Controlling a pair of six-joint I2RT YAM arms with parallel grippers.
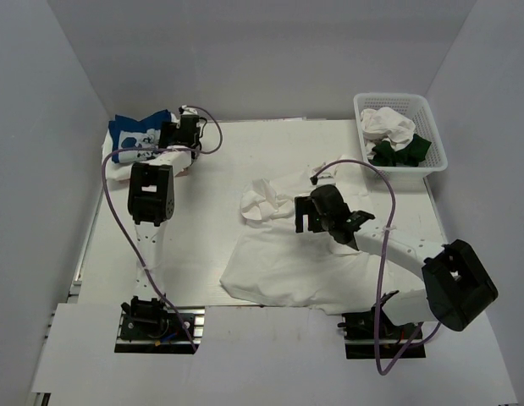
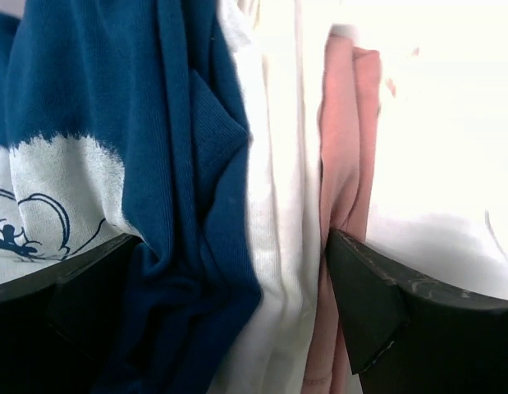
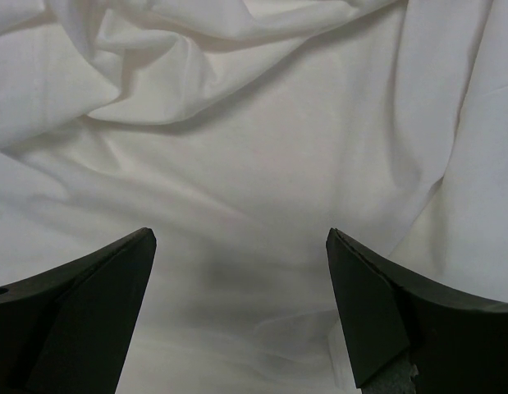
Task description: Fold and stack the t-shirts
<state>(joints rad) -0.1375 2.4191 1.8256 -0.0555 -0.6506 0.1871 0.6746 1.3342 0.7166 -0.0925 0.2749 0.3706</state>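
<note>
table [image 1: 202,228], white t-shirt [image 1: 287,262] lying in the middle; left end effector [image 2: 233,238], right end effector [image 3: 241,234] spread

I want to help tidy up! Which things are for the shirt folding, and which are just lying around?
For the job: large white t-shirt, blue cartoon t-shirt, pink shirt, white shirt beside it.
Lying about: white basket, with white cloth and dark green cloth inside.

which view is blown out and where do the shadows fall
Left wrist view: the right side is blown out to white, while the blue t-shirt and the pink t-shirt keep their folds. Right wrist view: even light, one soft shadow low in the middle of the white t-shirt. Top view: that shirt nearly merges with the pale table.
</note>
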